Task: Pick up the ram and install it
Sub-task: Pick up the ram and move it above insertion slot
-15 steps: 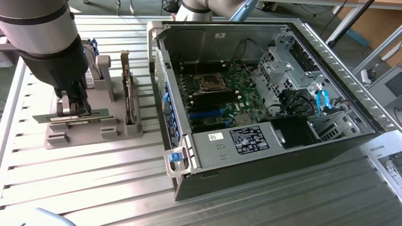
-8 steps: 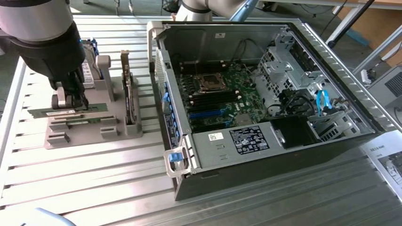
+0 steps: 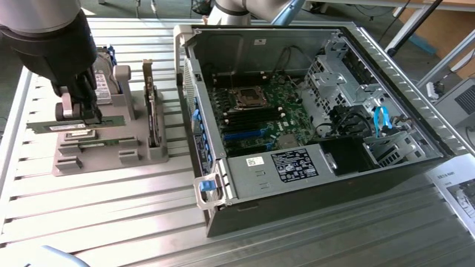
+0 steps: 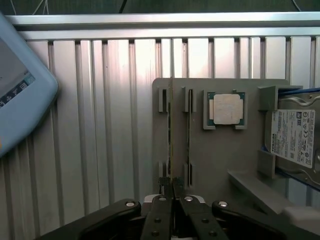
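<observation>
The ram (image 3: 55, 127) is a thin green stick, and my gripper (image 3: 83, 118) is shut on it over the grey parts holder (image 3: 111, 153) at the exterior view's left. One end of the ram reaches past the holder's edge, so it looks slightly raised above its slot. In the wrist view the ram (image 4: 170, 135) shows edge-on as a thin line running away from my gripper (image 4: 172, 186), whose fingers (image 4: 161, 200) press together on it. A second green stick (image 4: 189, 130) sits in the neighbouring slot.
The holder also carries an upright expansion card (image 3: 152, 119), a hard drive (image 4: 295, 137) and a processor chip (image 4: 226, 109). The open computer case (image 3: 401, 167) with its motherboard (image 3: 256, 114) lies at the exterior view's right. A pale blue device (image 4: 20, 95) rests on the slatted table.
</observation>
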### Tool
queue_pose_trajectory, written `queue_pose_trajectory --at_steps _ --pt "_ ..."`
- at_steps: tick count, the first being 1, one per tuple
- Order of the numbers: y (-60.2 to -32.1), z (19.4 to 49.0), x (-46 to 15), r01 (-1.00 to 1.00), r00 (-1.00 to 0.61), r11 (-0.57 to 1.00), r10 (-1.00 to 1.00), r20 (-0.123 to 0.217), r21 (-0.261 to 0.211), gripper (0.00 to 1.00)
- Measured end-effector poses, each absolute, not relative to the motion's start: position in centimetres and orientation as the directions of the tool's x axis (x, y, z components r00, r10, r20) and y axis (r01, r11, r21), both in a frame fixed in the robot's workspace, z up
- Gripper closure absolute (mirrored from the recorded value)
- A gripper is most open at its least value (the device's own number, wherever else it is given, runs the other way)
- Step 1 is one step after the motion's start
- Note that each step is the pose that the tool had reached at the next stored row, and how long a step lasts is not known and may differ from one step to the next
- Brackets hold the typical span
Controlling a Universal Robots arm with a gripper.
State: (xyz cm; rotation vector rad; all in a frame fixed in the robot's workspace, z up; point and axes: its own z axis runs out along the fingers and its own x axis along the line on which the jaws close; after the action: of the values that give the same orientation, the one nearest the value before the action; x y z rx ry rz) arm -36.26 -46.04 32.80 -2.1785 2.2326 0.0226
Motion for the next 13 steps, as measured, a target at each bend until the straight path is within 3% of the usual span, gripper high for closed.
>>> queue_pose_trajectory --at_steps 13 --pt "-46.0 35.1 -36.2 -1.0 -0.024 0.025 -0.999 -0.026 -0.005 0.88"
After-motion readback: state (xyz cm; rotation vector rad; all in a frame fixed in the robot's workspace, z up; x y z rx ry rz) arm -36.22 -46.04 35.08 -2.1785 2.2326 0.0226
